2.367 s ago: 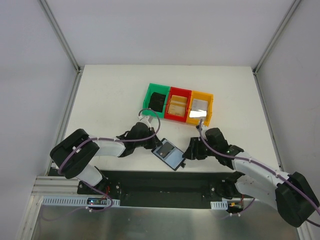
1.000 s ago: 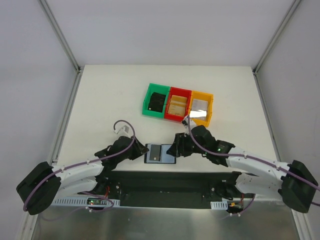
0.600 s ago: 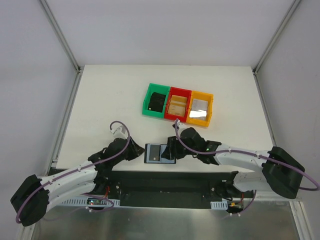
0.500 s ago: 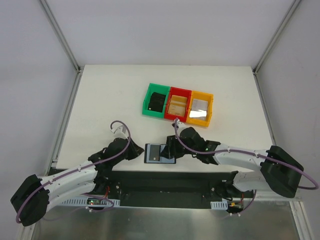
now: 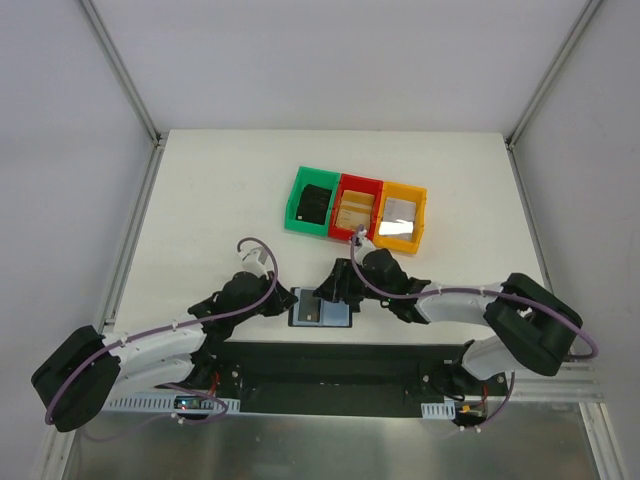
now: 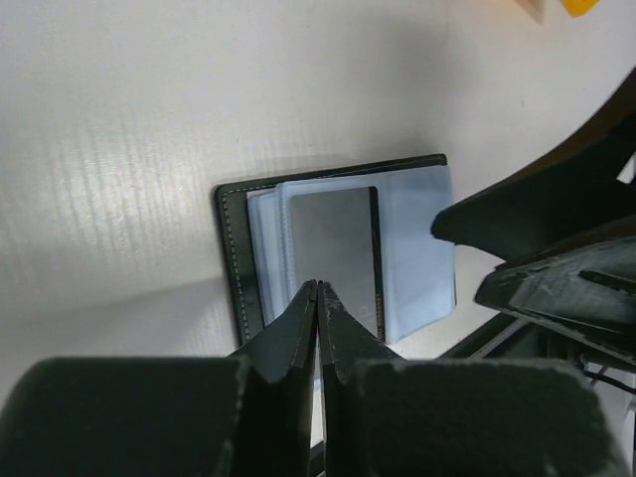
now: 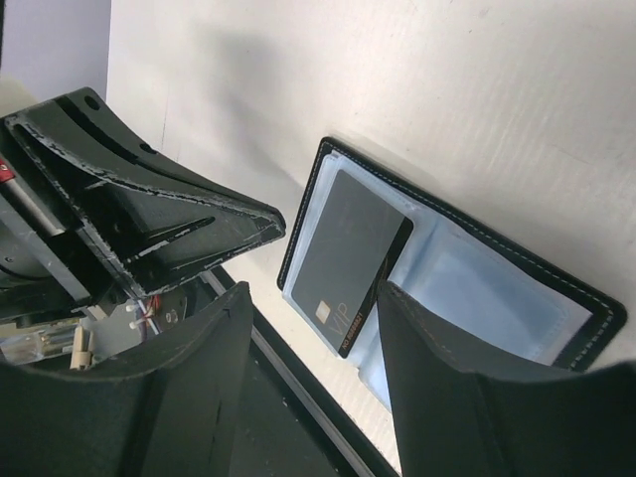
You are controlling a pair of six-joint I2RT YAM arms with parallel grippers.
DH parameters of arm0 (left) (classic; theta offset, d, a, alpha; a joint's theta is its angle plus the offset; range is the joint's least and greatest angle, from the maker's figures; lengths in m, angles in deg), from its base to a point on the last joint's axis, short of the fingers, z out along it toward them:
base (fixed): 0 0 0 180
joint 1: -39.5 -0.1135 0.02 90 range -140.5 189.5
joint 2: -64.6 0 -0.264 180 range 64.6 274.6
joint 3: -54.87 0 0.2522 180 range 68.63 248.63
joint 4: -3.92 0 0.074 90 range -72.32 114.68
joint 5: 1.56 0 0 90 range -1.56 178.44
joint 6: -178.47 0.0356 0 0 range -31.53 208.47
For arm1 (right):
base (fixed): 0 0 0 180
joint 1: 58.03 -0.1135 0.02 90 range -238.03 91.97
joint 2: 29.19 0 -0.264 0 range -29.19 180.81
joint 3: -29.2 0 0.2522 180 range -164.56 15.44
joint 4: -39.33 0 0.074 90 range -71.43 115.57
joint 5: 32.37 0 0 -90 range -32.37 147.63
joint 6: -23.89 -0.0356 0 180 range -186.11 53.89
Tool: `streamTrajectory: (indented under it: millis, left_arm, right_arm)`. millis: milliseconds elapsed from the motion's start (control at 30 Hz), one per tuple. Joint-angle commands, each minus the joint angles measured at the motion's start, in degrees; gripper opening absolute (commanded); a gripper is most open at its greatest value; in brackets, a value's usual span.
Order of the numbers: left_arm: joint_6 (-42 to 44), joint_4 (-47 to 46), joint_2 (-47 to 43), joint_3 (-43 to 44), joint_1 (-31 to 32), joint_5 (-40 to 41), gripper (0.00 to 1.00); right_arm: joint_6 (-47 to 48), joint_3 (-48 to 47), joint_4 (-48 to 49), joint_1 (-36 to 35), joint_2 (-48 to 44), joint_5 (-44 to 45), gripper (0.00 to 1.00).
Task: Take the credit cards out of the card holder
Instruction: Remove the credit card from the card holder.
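The black card holder lies open flat at the table's near edge, its grey-blue lining up. A dark grey card marked VIP sits on its left half, partly out of the sleeve. My left gripper is shut, its tips together by the card's left edge, with nothing seen between them. My right gripper is open and empty, its fingers straddling the card from the far side. The holder's black stitched rim shows in the left wrist view and in the right wrist view.
Green, red and yellow bins stand in a row behind the holder; the green one holds a black item. A black rail runs along the table's front edge, just below the holder. The two grippers are very close together.
The left gripper has shifted slightly left, at the holder's left edge. The right gripper has shifted slightly back and left over the holder. The holder has stayed in place.
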Motion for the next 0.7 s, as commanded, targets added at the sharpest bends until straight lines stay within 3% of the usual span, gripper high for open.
streamTrajectory:
  millis: [0, 667]
  left_arm:
    - [1.20, -6.73, 0.32, -1.02, 0.38, -2.82, 0.00]
    - [0.41, -11.65, 10.60, -1.89, 0.47, -3.78, 0.00]
  right_arm:
    - [-1.60, -0.42, 7.42, 0.13, 2.79, -3.45, 0.56]
    - [-3.89, 0.28, 12.08, 0.22, 9.83, -5.74, 0.55]
